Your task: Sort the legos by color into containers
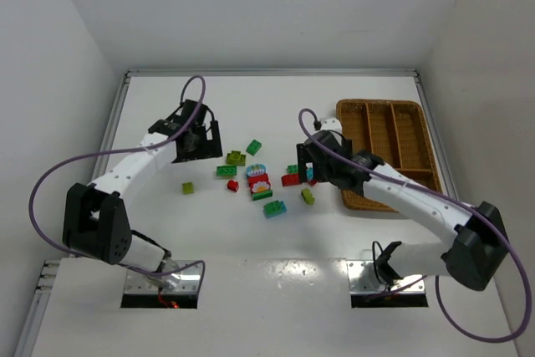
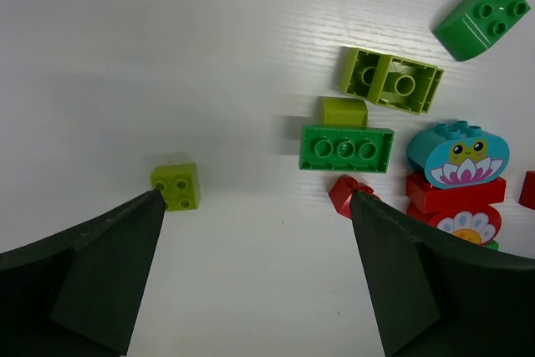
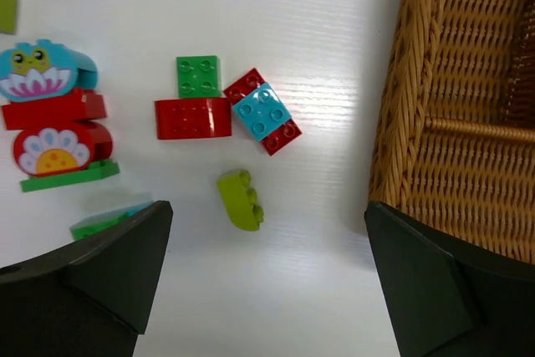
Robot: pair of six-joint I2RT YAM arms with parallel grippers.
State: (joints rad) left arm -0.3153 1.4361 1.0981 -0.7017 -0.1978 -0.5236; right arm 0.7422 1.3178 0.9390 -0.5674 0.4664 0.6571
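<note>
Legos lie loose mid-table: a lime brick (image 1: pixel 188 187), a dark green brick (image 1: pixel 226 170), a red and teal stack with white printed blocks (image 1: pixel 259 181), a teal brick (image 1: pixel 274 208). The wicker tray (image 1: pixel 393 148) with long compartments stands at the right. My left gripper (image 1: pixel 198 144) is open and empty above the table; its view shows a lime brick (image 2: pixel 175 186), a dark green brick (image 2: pixel 346 149) and a small red brick (image 2: pixel 344 192). My right gripper (image 1: pixel 316 169) is open and empty over a lime brick (image 3: pixel 240 200), below a red brick (image 3: pixel 192 118) and a teal-on-red pair (image 3: pixel 262 111).
The tray's woven wall (image 3: pixel 435 123) stands right beside my right finger (image 3: pixel 418 282). White walls close the table at the back and sides. Purple cables loop off both arms.
</note>
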